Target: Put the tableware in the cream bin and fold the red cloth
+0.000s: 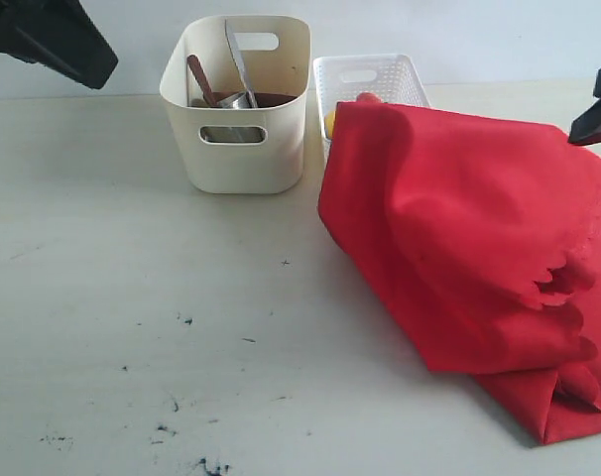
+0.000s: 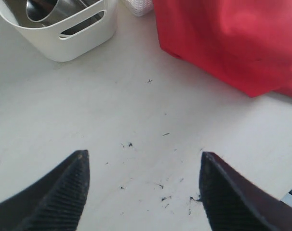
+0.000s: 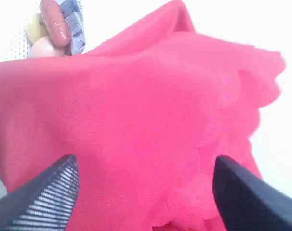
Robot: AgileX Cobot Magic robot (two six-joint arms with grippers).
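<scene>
Exterior view:
- One cream bin (image 1: pixel 237 149) on the white table (image 1: pixel 112 278).
- Standing up out of the bin: one dark wooden spoon (image 1: pixel 200 79), one steel knife (image 1: pixel 238 55), one steel cup (image 1: pixel 238 101). A dark brown rim shows behind them. The rest of the bin's load is hidden by its wall.
- One white lattice basket (image 1: pixel 380 77) sits just beside the bin.
- One red cloth (image 1: pixel 469 228) is heaped on the basket's side away from the bin. It drapes over that corner, lies crumpled rather than flat, and shows a scalloped edge. The frame cuts off its far end.
- Two arms. The left arm (image 1: pixel 53 40) hangs above the table beside the bin. The right arm (image 1: pixel 600 104) is beyond the cloth. Both are cropped by the frame, and their jaws cannot be read here.

Left wrist view:
- Left gripper (image 2: pixel 143 192): two dark fingers spread wide, nothing between them, clear of the bin and over bare, speckled table.
- The bin with its cup, a corner of the basket and the cloth's edge are all partly cropped.

Right wrist view:
- Right gripper (image 3: pixel 146 192): fingers wide apart, pinching nothing, with the cloth filling the view under them. Whether they touch it I cannot tell.
- Past the cloth, blurred: one sausage (image 3: pixel 54 21), two pale egg-like lumps (image 3: pixel 44 48) and one blue-white carton (image 3: pixel 73 24).
</scene>
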